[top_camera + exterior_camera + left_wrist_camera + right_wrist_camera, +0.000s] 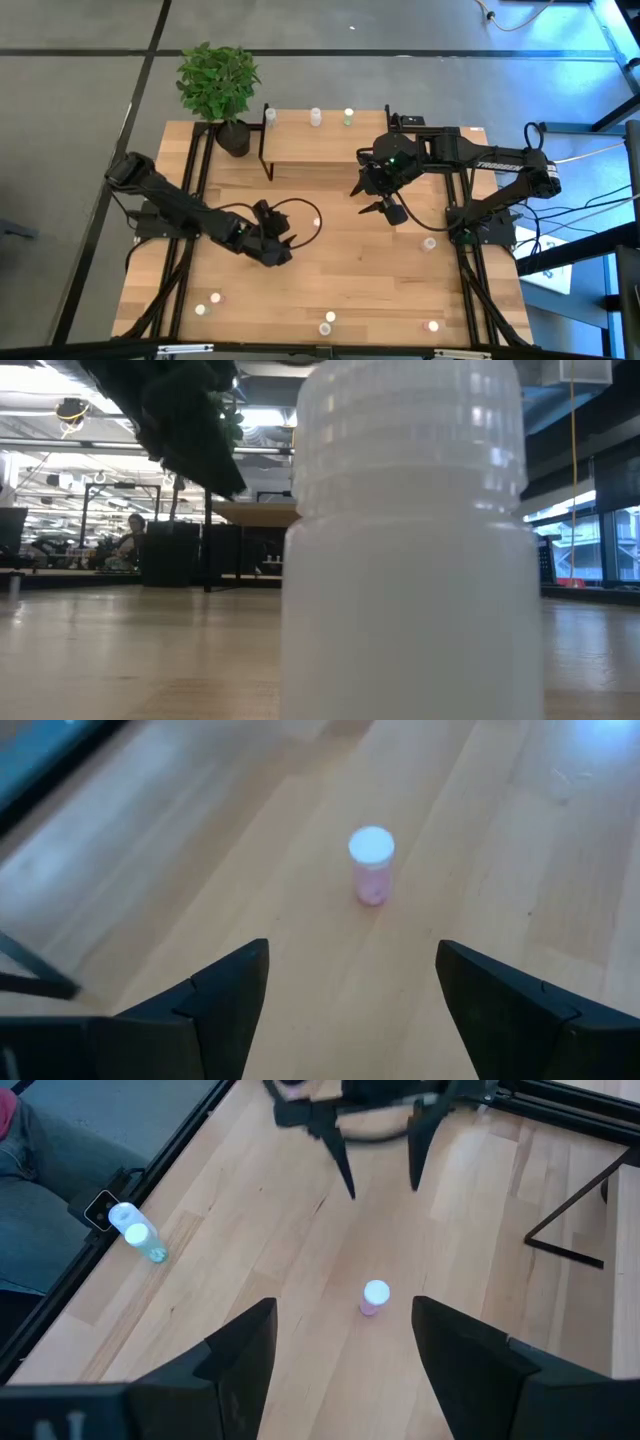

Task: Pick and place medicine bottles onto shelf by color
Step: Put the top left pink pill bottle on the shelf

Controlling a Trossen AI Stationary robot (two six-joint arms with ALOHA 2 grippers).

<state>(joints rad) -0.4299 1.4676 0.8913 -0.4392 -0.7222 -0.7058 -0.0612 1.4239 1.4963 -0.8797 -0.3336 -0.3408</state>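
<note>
The pale planked wooden tabletop (360, 255) stands on a grey floor with dark seams, a leafy green potted plant (219, 85) at its far left corner. The left gripper (287, 236) hangs released, jaws spread and empty, low over the boards; just ahead of its tips stands a small pink translucent bottle with a white cap (371, 866), apart from both fingers. The right gripper (380, 207), likewise spread and empty, faces the same bottle from the opposite side. Behind it sits the low light-wood shelf on a black frame (330, 140), carrying three small bottles (316, 117). Other bottles are scattered near the front edge.
</note>
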